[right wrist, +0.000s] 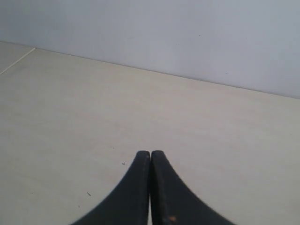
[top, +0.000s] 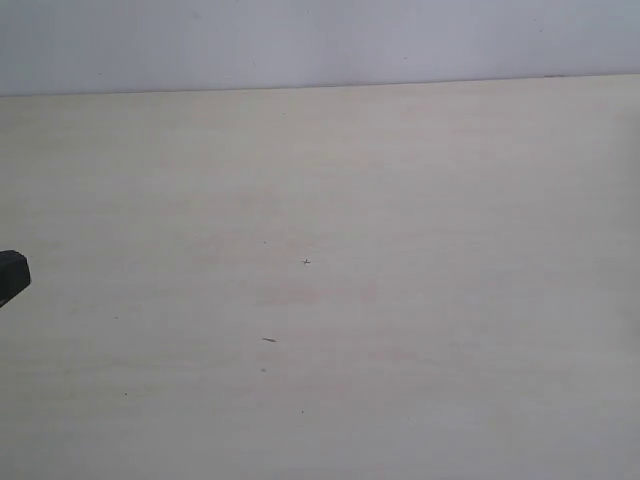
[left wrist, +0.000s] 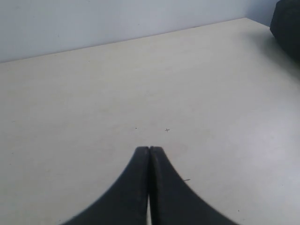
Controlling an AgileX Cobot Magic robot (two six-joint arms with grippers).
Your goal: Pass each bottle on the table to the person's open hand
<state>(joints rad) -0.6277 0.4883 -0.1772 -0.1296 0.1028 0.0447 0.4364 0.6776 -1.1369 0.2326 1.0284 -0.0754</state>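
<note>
No bottle shows on the table [top: 400, 200] in any view, nor does the person's open hand. Judging by the task alone, a drink bottle is likely light, smooth and somewhat squashy, best taken round the middle of its body with a modest squeeze. The left gripper [left wrist: 149, 150] hangs over the table, jaws pressed together, holding nothing. The right gripper [right wrist: 150, 153] is likewise closed and empty.

We see bright, flat light, the pale table [top: 400, 200] washed out and bluish, a faint soft shadow upper right in the left wrist view, the left gripper [left wrist: 149, 150] softly blurred.
</note>
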